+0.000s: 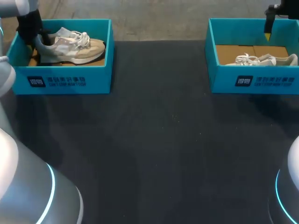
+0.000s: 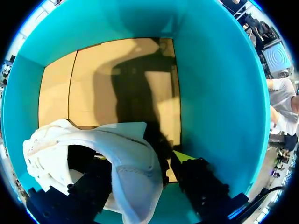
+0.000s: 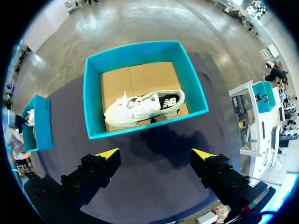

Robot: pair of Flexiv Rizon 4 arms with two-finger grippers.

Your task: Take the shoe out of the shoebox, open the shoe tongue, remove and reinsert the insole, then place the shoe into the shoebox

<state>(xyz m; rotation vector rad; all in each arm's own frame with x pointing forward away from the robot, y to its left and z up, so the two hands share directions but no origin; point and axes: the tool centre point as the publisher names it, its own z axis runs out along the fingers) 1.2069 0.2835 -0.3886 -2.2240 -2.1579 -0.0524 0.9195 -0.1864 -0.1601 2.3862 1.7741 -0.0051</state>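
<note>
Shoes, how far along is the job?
Done: nothing; left shoe lies in left box, right shoe in right box. In hand: left gripper at the left shoe's heel; right gripper open above the right box. Left: lifting out, tongue, insole, reboxing.

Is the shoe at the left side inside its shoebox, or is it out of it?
Inside. In the head view the shoe sits within the teal walls of the left shoebox, sole down.

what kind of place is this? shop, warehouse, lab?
Likely a robot test bench, not a shop: a dark table carries two matching teal boxes, the left shoebox and right shoebox, holding the left sneaker and right sneaker, with the left arm and right arm at them.
</note>
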